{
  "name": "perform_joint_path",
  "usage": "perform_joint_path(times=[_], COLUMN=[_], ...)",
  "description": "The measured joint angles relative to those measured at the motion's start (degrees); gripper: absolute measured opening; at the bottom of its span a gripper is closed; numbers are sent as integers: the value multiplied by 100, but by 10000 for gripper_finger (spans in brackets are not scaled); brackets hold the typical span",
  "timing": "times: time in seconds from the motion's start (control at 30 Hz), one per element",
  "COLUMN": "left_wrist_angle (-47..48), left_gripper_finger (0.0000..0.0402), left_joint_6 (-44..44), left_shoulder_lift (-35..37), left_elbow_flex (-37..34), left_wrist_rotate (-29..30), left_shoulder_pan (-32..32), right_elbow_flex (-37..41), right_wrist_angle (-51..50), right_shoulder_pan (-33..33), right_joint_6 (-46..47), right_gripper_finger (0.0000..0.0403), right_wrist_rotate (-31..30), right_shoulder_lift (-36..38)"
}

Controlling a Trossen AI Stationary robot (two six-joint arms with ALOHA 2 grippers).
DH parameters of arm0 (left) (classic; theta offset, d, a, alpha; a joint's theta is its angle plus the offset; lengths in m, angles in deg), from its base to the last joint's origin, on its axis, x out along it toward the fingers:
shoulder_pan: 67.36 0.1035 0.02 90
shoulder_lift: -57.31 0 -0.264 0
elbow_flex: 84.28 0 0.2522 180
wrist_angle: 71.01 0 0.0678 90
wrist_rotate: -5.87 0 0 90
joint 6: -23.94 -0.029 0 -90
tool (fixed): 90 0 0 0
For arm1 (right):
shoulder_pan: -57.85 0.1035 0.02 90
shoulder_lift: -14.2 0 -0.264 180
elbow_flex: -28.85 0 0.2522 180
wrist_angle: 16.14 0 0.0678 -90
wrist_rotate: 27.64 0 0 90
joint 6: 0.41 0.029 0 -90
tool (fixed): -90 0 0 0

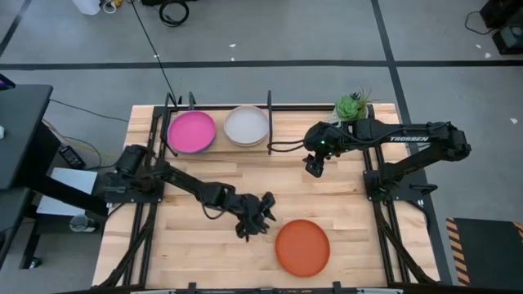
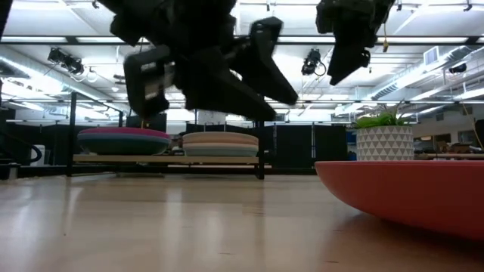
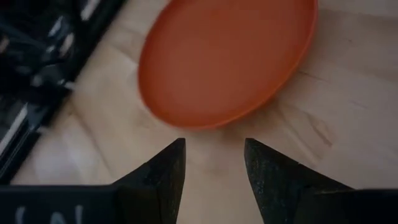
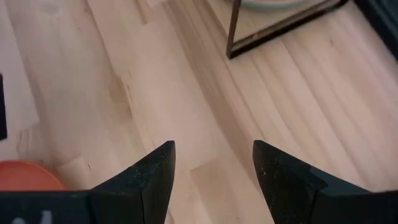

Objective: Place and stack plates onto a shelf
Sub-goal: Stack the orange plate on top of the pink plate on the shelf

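Wooden table (image 1: 196, 204), orange plate (image 1: 302, 247) beside left hand (image 1: 255, 220)

A light wooden table (image 1: 204, 245) is seen. On it are set an orange plate (image 1: 302, 247), a potted plant (image 1: 351, 106) and a black shelf (image 1: 269, 122), on which two plate stacks are carried.

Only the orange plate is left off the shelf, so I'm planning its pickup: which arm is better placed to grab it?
Left, probably. The left gripper hangs just beside the orange plate, fingers open and aimed at its rim. The right gripper is open too, but sits farther back, near the shelf.
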Motion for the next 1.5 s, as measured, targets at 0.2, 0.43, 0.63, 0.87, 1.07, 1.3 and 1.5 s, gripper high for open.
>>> perform_joint_path(times=[0.2,0.43,0.63,0.87,1.07,1.3,1.5], left_wrist_angle=[539,557,403,391,663,2610,5242], left_gripper_finger=[171,171,171,92,16,16,16], left_joint_6=[-539,-986,-1320,-1274,-980,617,3150], left_shoulder_lift=[-752,-1275,-1647,-1767,-1547,-281,655], left_elbow_flex=[736,1257,1531,1637,1635,1637,1640], left_wrist_rotate=[2,26,51,61,589,1765,2938], left_shoulder_pan=[-246,-568,-667,-665,-884,-1252,-1293], right_elbow_flex=[191,268,268,268,268,268,268], right_wrist_angle=[-167,-286,-271,-306,-329,-416,-424], right_shoulder_pan=[421,1137,1505,1678,1706,1709,1741], right_joint_6=[487,794,833,829,819,785,765], right_gripper_finger=[222,222,222,222,222,222,222], right_wrist_rotate=[117,124,6,-66,-68,-211,-350], right_shoulder_lift=[2,2,2,4,4,4,4])
